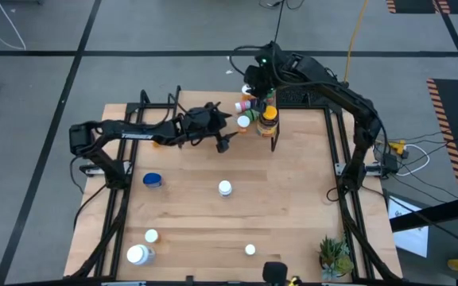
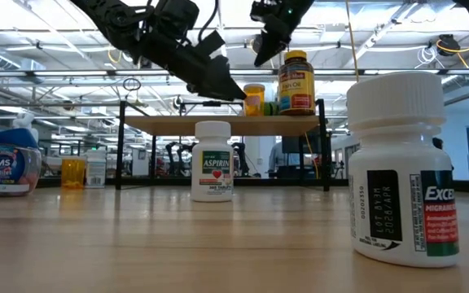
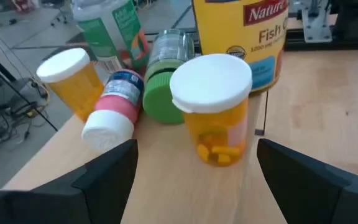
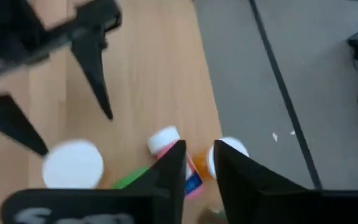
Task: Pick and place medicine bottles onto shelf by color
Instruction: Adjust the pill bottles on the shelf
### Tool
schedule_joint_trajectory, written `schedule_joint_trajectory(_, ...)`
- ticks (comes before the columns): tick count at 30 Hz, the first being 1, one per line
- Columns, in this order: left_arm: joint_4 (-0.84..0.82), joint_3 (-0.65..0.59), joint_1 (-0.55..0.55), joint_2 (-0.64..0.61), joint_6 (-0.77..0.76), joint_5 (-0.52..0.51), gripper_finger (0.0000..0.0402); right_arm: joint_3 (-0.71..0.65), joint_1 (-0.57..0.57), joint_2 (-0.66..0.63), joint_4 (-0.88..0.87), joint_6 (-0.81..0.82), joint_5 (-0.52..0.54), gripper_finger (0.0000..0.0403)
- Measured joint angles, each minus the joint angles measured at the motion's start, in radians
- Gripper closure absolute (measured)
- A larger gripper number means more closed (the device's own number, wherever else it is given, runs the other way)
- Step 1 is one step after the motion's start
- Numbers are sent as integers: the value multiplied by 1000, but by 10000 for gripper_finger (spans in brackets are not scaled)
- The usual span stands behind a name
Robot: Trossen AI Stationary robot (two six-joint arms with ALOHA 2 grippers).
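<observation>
- Beyond the wooden table (image 1: 285, 206) lay grey floor.
- On the shelf (image 2: 218, 124) stood an orange bottle with a white cap (image 3: 215, 112) beside the tall fish-oil bottle (image 2: 296, 81).
- The left gripper (image 1: 227, 131) hung before that orange bottle, fingers spread wide, empty.
- The right gripper (image 4: 196, 163) hovered above the shelf, fingers nearly together, gripping nothing.
- An aspirin bottle (image 2: 212, 160) stood on the table.

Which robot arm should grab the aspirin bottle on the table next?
Probably the left. Its gripper is open, holds nothing, and hangs at the shelf, nearest the aspirin bottle. The right gripper is farther back, above the shelf's bottles.
</observation>
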Motion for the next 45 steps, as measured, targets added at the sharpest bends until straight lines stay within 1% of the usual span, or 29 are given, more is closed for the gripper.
schedule_joint_trajectory(4,-31,0,0,-19,1,-8,66,0,12,-14,20,101,0,293)
schedule_joint_trajectory(6,-43,0,0,-22,-5,-10,66,-14,30,-38,39,111,1,288)
schedule_joint_trajectory(8,-48,0,0,-23,-6,-19,66,-58,58,-81,97,114,0,288)
schedule_joint_trajectory(11,-65,0,-2,-23,-9,-53,66,-188,108,-163,206,116,13,289)
schedule_joint_trajectory(15,-103,0,-3,-25,-20,-69,66,-427,192,-305,323,119,111,291)
schedule_joint_trajectory(18,-130,1,-3,-50,-32,-70,66,-608,251,-421,415,116,201,291)
schedule_joint_trajectory(20,-139,2,-3,-68,-35,-70,66,-708,274,-489,467,118,237,290)
schedule_joint_trajectory(21,-141,2,-3,-74,-35,-70,67,-746,279,-519,481,120,238,288)
schedule_joint_trajectory(23,-116,2,-3,-80,-38,-40,66,-812,281,-579,512,156,237,280)
schedule_joint_trajectory(26,-47,2,-5,-77,-79,42,66,-904,281,-659,542,211,236,258)
schedule_joint_trajectory(28,33,3,-17,-49,-104,47,66,-967,285,-709,588,245,236,244)
schedule_joint_trajectory(32,131,0,-43,-2,-119,-34,66,-1091,299,-806,725,276,236,224)
schedule_joint_trajectory(35,185,0,-64,16,-114,-112,66,-1175,312,-859,810,291,236,221)
schedule_joint_trajectory(38,188,1,-76,23,-114,-179,66,-1237,319,-893,870,299,235,220)
schedule_joint_trajectory(41,220,1,-73,26,-134,-191,66,-1273,320,-907,897,299,235,220)
schedule_joint_trajectory(45,293,2,-75,69,-141,-191,66,-1298,320,-914,933,298,235,220)
